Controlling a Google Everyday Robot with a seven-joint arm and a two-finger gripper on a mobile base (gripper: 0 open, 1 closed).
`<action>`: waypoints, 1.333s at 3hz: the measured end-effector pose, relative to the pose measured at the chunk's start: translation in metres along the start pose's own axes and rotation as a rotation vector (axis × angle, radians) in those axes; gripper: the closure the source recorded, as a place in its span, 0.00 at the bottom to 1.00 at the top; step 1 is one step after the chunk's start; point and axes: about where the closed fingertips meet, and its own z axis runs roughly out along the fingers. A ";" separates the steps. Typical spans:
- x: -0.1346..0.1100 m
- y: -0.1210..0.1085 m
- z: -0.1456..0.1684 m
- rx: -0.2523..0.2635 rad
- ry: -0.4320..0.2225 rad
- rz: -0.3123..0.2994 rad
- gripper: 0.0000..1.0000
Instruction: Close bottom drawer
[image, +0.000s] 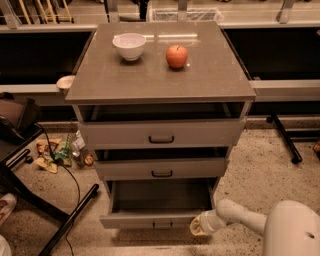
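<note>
Pulled far out at the foot of the grey cabinet: bottom drawer, front panel low in view, small dark handle at mid-width. Just beside the panel's right end, low by the floor: gripper, on a pale arm reaching in from the lower right. Cannot tell whether clenched or released. Judged as the start of the push: press squarely on the panel face, nearer mid-width than the corner, to keep the box from skewing. Drive straight toward the cabinet until flush. Above, middle drawer and top drawer, each slightly ajar. On top, white bowl and apple, well apart from the work. Hard to make out: whether touching or only close at the panel. Hidden: runners. Cut off at the frame edge: arm's base.
</note>
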 end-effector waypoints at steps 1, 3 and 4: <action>0.007 -0.017 0.005 0.009 0.000 -0.002 0.34; 0.008 -0.046 0.005 0.042 -0.003 -0.023 0.00; 0.009 -0.058 0.005 0.055 -0.013 -0.030 0.00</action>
